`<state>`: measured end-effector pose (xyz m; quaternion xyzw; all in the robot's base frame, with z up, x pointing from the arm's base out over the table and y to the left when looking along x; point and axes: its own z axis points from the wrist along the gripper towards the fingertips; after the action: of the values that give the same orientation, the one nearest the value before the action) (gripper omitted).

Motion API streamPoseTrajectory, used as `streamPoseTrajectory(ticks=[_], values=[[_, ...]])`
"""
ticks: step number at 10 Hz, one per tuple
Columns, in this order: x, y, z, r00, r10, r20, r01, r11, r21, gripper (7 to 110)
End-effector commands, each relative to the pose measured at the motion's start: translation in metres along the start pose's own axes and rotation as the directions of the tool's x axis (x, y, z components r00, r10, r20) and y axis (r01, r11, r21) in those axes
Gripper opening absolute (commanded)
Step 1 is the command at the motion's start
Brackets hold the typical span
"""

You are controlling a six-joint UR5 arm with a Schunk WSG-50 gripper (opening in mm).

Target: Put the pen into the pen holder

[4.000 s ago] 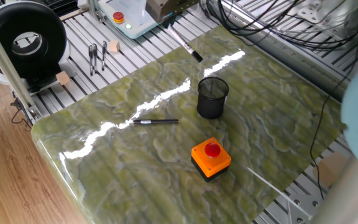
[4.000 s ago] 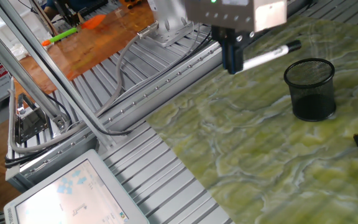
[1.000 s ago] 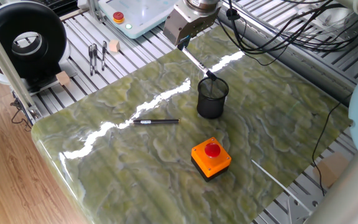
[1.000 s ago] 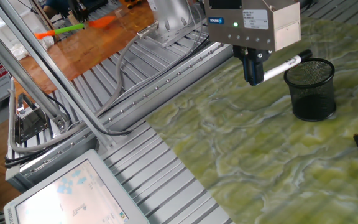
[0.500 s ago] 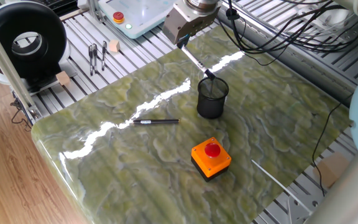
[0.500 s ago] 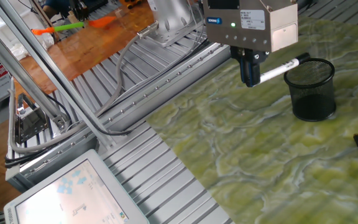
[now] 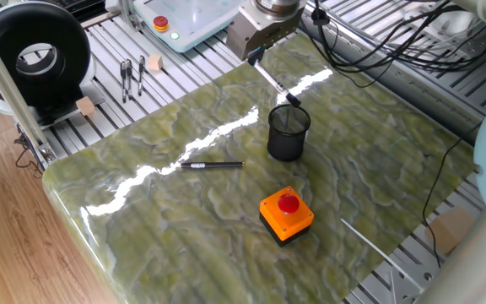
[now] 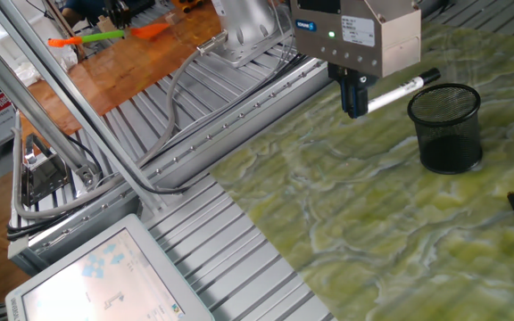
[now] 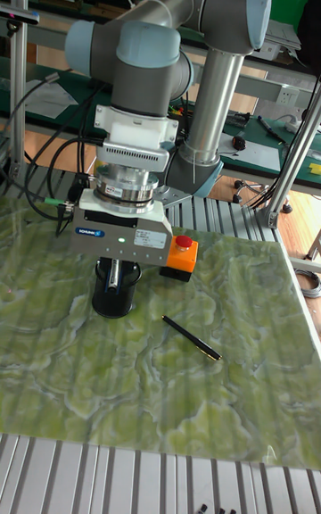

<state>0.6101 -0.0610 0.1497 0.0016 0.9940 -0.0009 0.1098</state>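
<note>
The arm's two-finger gripper [image 8: 354,96] has its jaws clamped on one end of the slim pale grey-white pen [image 8: 398,88], and over the last few seconds it has carried the pen across towards the small black cylindrical mesh cup [image 8: 445,127] and lowered it, so the dark tip now hangs just at or over the cup's rim. That reads to me as lining up before the drop; the pen is not yet inside. Its long axis is slanted, not upright: the held end sits higher, on the side away from the cup, and the dark end points down and across at the cup's mouth [image 7: 288,112]. It will probably need tipping steeper to slide in cleanly. The cup stands near the middle of the green marbled surface [image 7: 369,169], with a black pen with gold trim and an orange button box [image 7: 286,214] nearer the front edge.
</note>
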Motion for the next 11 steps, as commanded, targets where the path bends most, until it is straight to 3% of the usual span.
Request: streamPoseTrajectory(ticks=[1, 4, 7, 8, 10, 11], values=[[0.005, -0.004, -0.001, 1.0, 0.021, -0.019, -0.021, 1.0, 0.011, 7], [0.013, -0.001, -0.002, 0.999, 0.018, -0.051, -0.018, 1.0, -0.001, 7], [0.012, 0.015, -0.002, 0.998, 0.024, -0.051, -0.027, 0.998, -0.064, 7], [0.008, 0.018, -0.002, 0.999, 0.019, -0.033, -0.022, 0.997, -0.075, 7], [-0.003, 0.023, -0.021, 0.998, -0.004, 0.068, 0.011, 0.994, -0.107, 7], [-0.001, 0.027, -0.029, 0.997, 0.001, 0.083, 0.009, 0.992, -0.123, 7]])
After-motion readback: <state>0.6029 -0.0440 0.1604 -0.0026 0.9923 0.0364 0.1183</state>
